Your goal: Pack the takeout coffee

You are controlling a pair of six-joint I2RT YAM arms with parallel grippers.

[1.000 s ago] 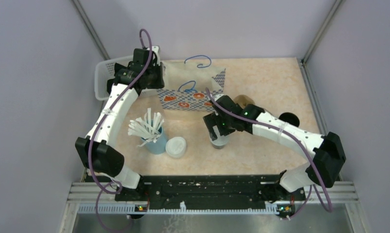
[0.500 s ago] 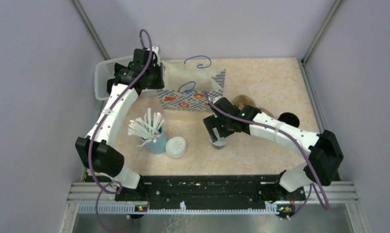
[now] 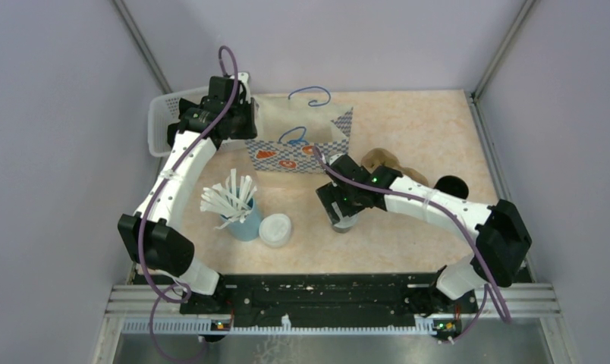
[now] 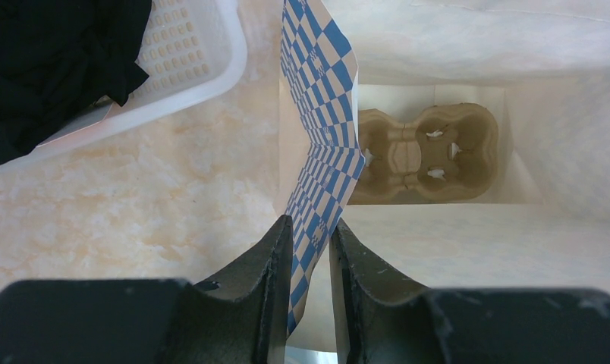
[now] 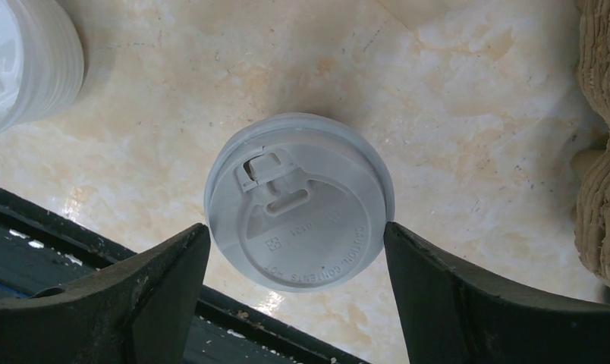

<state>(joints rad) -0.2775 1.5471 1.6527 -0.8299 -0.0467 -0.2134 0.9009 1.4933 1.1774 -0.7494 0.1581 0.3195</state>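
Observation:
The takeout coffee point(image 3: 343, 221) stands on the table in front of the bag, and only its round greyish-white lid point(image 5: 298, 201) shows from above. My right gripper point(image 3: 341, 206) is over it, open, its gripper tips point(image 5: 297, 235) flanking the lid's rim on both sides, at or just off it. The blue-checked paper bag point(image 3: 302, 148) stands open at the back. My left gripper point(image 4: 311, 224) is shut on the bag's left side wall point(image 4: 317, 129), holding it apart. A brown cup carrier point(image 4: 427, 152) lies on the bag's floor.
A light blue cup of white straws point(image 3: 241, 216) and a stack of white lids point(image 3: 275, 229) stand left of the coffee. Brown pulp carriers point(image 3: 389, 163) and a black cup point(image 3: 454, 186) sit to its right. A white basket point(image 3: 159, 125) is behind my left arm.
My right gripper has moved slightly down over the coffee and its jaws have narrowed toward the lid. The left arm and the bag have not moved.

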